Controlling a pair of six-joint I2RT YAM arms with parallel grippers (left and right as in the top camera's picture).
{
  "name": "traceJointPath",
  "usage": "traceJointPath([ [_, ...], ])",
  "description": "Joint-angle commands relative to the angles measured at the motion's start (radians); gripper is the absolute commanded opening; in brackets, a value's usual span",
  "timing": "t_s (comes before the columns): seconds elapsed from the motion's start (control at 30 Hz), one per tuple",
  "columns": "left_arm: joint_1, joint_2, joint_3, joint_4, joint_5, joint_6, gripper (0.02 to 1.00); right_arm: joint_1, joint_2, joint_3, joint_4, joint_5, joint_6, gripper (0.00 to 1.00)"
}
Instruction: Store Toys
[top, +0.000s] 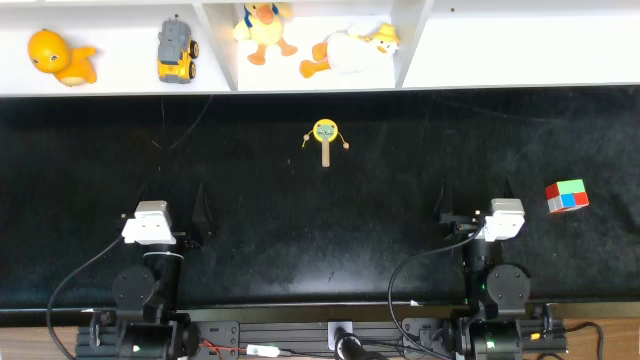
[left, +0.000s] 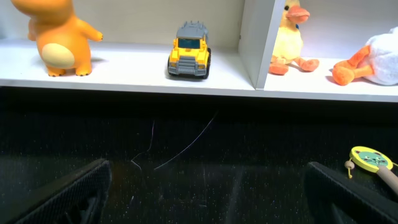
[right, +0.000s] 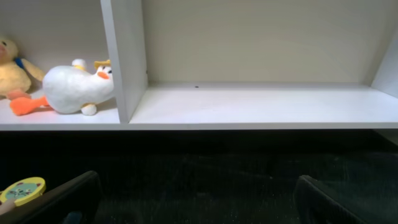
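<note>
Left gripper (left: 208, 186) agape over black tabletop (top: 320, 230)

Shelf (top: 500, 50): white, with an orange, cream-bellied figure (top: 60, 55), a yellow-and-grey truck (top: 177, 50), a yellow plush duck (top: 264, 30) with orange beak and feet, and a white plush duck (top: 345, 52) with orange feet. Table (top: 300, 240): black, with a hand drum (top: 325, 131) of yellow rim, pale green face and tan handle, and by its right edge a cube (top: 566, 196) in green, red and blue.
</note>
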Motion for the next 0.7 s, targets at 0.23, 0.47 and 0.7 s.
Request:
traceJointPath([
  [0.23,0.0,-0.013,-0.001,-0.003,0.013,0.022,0.998,0.003,-0.008,-0.013,0.005,0.01,-0.012,0.996],
  [0.47,0.0,-0.013,-0.001,-0.003,0.013,0.022,0.998,0.039,0.322,0.194,-0.064,0.037,0.078,0.993],
  [0.7,0.0,-0.013,-0.001,-0.003,0.013,0.022,0.998,0.237,0.889,0.69,-0.512,0.097,0.23,0.996],
])
